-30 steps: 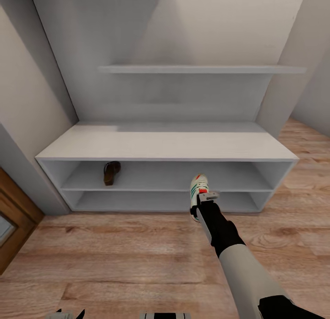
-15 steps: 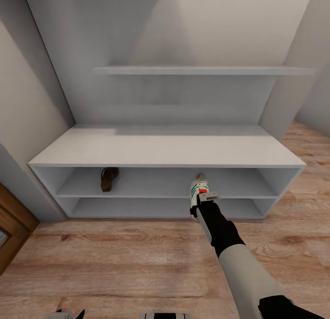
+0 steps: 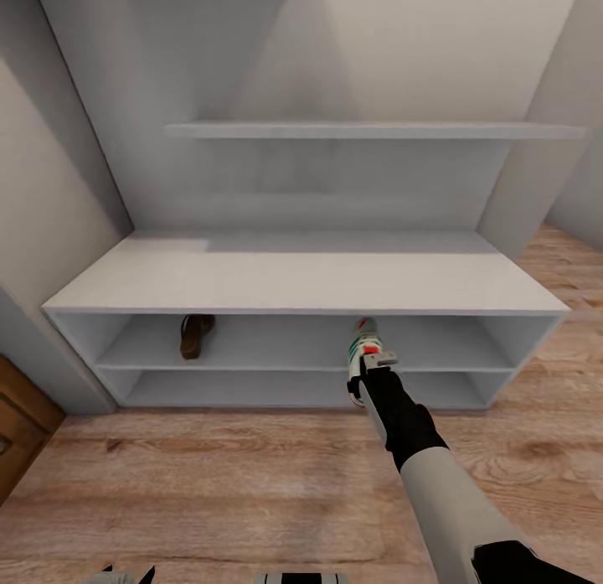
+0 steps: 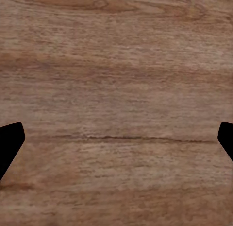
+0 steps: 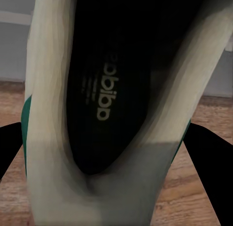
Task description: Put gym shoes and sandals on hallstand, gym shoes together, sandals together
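One sandal (image 3: pixel 195 334), one gym shoe (image 3: pixel 365 343).

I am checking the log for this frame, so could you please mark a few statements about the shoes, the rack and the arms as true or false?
1. The right end effector holds a gym shoe. True.
2. A sandal lies on the floor. False: it sits on the upper low shelf of the hallstand.
3. The left end effector grips a sandal. False: its fingers are apart over bare floor.
4. The hallstand's bench top is bare. True.
5. The gym shoe's toe points toward the hallstand. True.
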{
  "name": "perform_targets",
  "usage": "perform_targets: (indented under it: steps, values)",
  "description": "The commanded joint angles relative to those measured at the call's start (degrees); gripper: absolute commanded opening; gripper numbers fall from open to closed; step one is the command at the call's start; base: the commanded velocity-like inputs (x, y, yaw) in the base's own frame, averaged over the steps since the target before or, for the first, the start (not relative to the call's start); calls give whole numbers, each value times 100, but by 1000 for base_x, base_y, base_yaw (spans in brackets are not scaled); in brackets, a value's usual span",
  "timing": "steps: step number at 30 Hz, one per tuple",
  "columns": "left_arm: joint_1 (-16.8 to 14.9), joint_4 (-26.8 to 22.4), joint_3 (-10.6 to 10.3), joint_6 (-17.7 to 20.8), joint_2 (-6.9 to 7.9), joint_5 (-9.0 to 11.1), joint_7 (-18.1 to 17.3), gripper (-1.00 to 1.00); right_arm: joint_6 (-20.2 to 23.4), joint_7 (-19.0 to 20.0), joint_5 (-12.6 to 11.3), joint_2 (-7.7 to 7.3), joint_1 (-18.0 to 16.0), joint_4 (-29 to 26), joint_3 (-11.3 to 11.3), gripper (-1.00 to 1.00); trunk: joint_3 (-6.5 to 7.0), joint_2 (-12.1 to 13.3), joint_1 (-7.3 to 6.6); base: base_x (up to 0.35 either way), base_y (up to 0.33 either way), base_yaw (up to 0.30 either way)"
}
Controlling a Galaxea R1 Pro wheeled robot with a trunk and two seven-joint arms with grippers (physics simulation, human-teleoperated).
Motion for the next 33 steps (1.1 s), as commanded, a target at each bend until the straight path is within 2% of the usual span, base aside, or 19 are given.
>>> perform_targets:
  steps: [1, 6, 18, 27, 33]
  values:
    - [-5, 5, 47, -10, -4, -24, -47, 100, 42, 16, 53, 0, -3, -3, 7, -100, -5, -2, 0, 239, 0, 0]
    - [-5, 5, 48, -8, -4, -24, -47, 100, 38, 16, 53, 0, -3, -1, 7, -100, -5, -2, 0, 258, 0, 0]
    - [-5, 5, 48, -12, -3, -24, -47, 100, 39, 16, 53, 0, -3, -1, 7, -100, -5, -2, 0, 62, 0, 0]
    - [-5, 5, 48, -8, -4, -30, -47, 100, 38, 16, 53, 0, -3, 7, 7, -100, -5, -2, 0, 246, 0, 0]
    - [-5, 5, 48, -8, -4, -32, -47, 100, 40, 16, 53, 0, -4, 8, 7, -100, -5, -2, 0, 82, 0, 0]
